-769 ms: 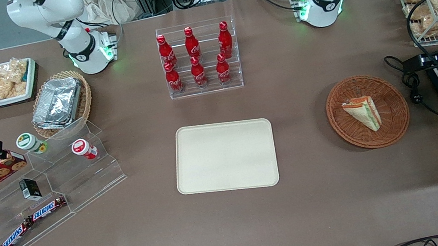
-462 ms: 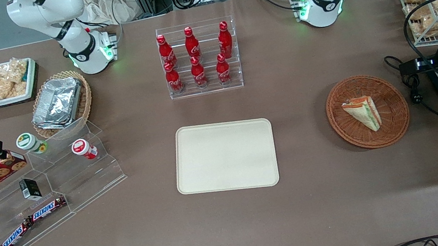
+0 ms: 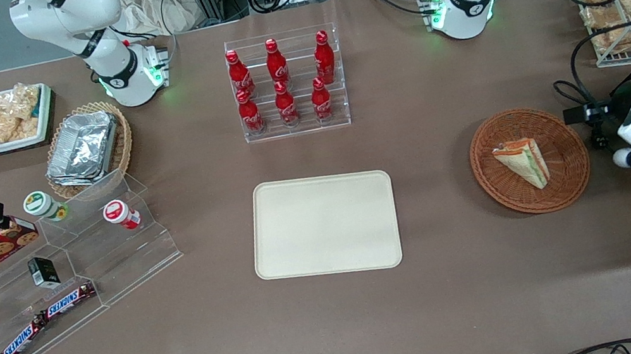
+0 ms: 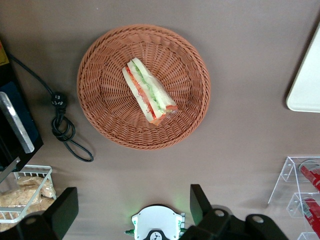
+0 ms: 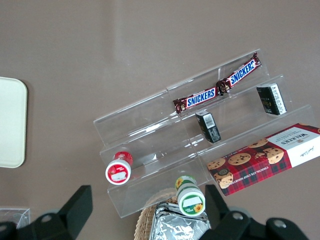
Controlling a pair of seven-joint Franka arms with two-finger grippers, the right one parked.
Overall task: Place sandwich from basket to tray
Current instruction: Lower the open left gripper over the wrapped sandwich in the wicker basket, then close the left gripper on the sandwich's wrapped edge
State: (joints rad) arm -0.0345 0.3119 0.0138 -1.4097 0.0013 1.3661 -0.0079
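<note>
You have not picked anything up yet, so nearly the whole job is left to do. Your pincer [image 4: 132, 210] hangs high over the table, just off the edge of the basket [image 4: 100, 65], on the side toward the working arm's end of the table. Its two black fingers [image 4: 199, 199] are spread wide apart and there is nothing between them. The sandwich [image 4: 148, 90] lies in the middle of the basket, below your pincer and a little toward the tray, and nothing is touching it. The tray [image 3: 323, 225] sits flat on the table, well apart from your pincer, past the basket toward the parked arm's end, and it has nothing on it. So you need to go down, grab the sandwich, lift it out, carry it over and set it on the tray. The sandwich is a small wedge of soft white bread with green and red layers inside, and it has a shiny clear wrap around it, so it may be squishy and a bit slippery. It lies on its side with the stripes facing up. The basket is round and shallow, made of bumpy red-brown woven sticks. The tray is smooth, cream in colour, with round corners and a low rim.
</note>
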